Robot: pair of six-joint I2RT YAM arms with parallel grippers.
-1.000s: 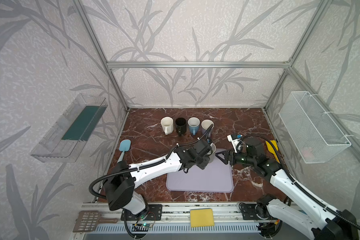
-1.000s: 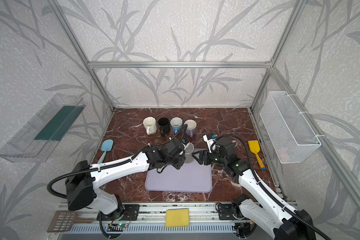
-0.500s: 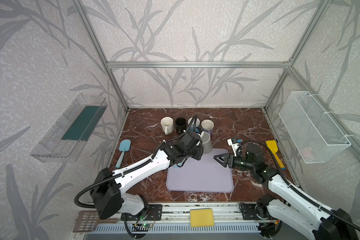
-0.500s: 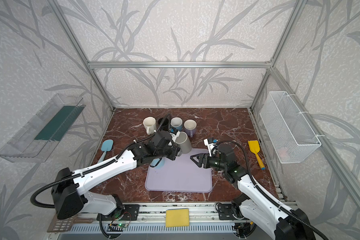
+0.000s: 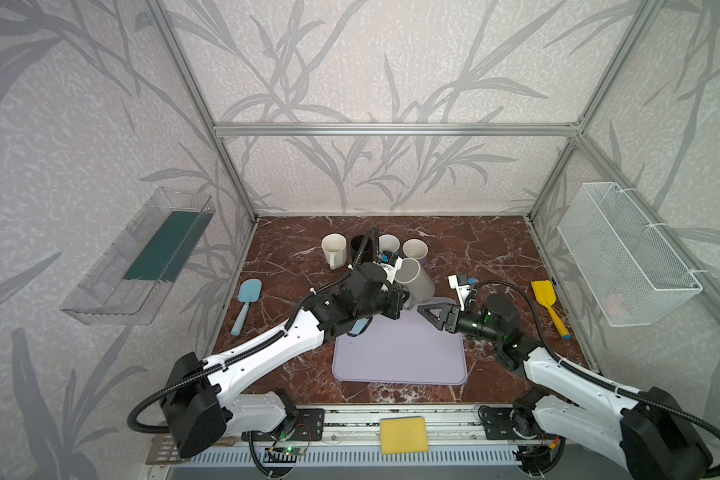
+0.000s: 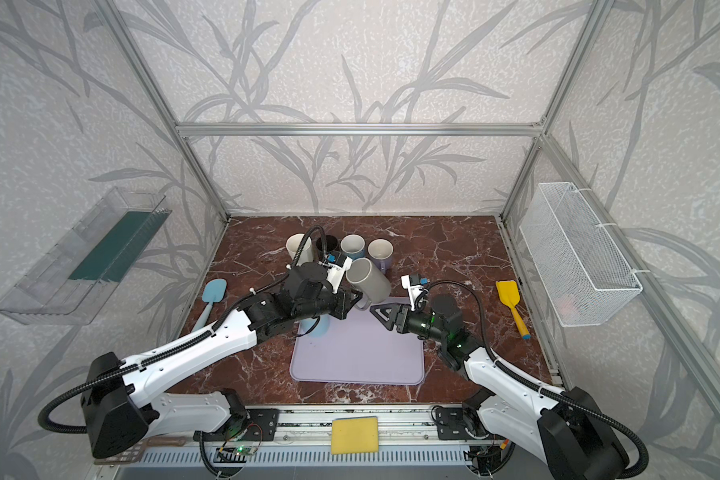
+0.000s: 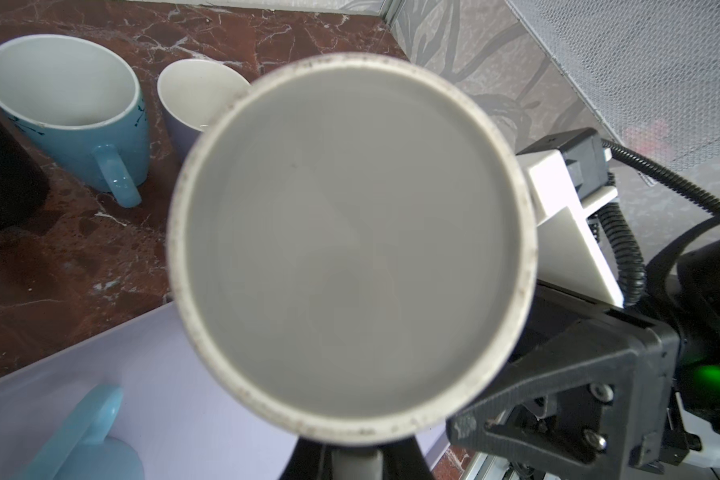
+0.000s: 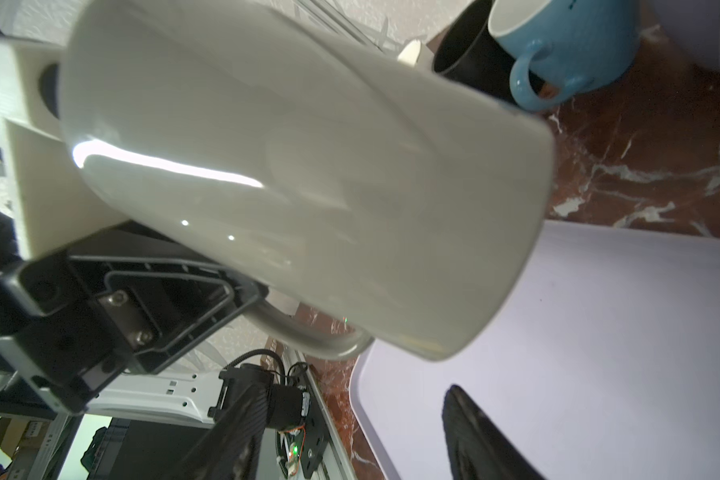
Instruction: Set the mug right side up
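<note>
The left tool (image 5: 406, 301) is pinched on the handle (image 8: 308, 336) of the grey mug (image 5: 414, 280), which hangs in the air over the far edge of the purple mat (image 5: 400, 353) and touches nothing else. The mug is tilted, neither upright nor squarely upside down, with its upper end leaning toward the far left. One round end fills the left wrist view. The right tool (image 5: 427, 311) hovers just right of the mug, above the mat's far right corner, with its fingers (image 8: 474, 436) spread and holding nothing. Along the far side of the brown marble desk (image 5: 495, 257) stand four mugs in a row, mouths up: white (image 5: 333, 247), black (image 5: 360, 247), blue (image 5: 388, 245) and lilac (image 5: 415, 249). A blue spatula (image 5: 248, 299) lies at the left and a yellow one (image 5: 547, 299) at the right.
</note>
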